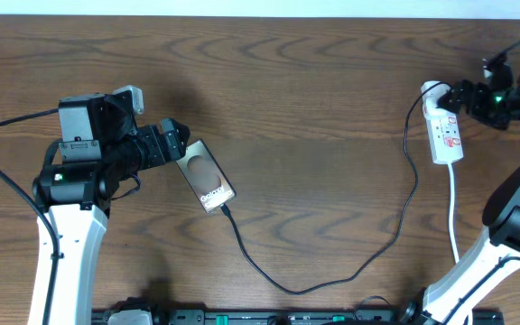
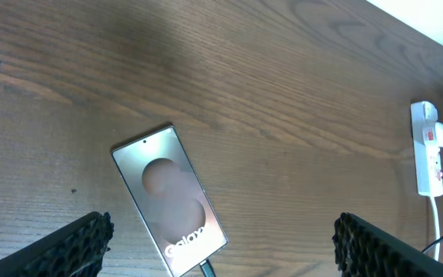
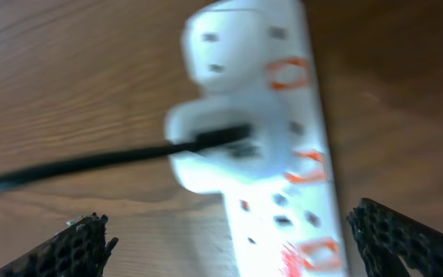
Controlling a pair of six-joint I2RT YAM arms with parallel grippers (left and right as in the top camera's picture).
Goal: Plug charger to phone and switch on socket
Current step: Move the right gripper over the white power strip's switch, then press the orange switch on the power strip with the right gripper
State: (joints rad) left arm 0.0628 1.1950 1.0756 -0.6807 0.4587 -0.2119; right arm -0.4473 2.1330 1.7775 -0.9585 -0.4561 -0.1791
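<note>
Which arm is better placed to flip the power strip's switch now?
Right. The right gripper is open and hangs directly over the power strip, whose outlets fill the right wrist view. The left gripper sits beside the phone, far across the table.

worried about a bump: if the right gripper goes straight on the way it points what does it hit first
Probably the white plug block standing on the socket, centred between the open fingers of the right gripper; the view is blurred, so depth is uncertain.
</note>
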